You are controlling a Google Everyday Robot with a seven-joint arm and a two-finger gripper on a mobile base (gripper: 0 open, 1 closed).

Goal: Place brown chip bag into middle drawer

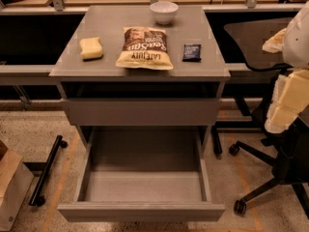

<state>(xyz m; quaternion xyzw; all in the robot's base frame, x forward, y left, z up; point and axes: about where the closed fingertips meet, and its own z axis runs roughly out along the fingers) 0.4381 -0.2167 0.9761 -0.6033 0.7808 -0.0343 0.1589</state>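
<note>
The brown chip bag (145,47) lies flat on the grey cabinet top (111,23), near its front middle, with the dark brown half toward the back and the pale yellow half toward the front. The middle drawer (140,210) is pulled out below it; its deep grey tray holds nothing. My gripper (287,100), pale yellow under a white arm, hangs at the right edge of the view, beside the cabinet and well apart from the bag, higher than the cabinet top.
On the cabinet top are a yellow sponge (91,48) at the left, a white bowl (163,12) at the back and a small dark packet (191,52) right of the bag. A black office chair (270,178) stands at the right. A brown paper bag (12,187) and a black wheeled bar (46,170) are at the lower left.
</note>
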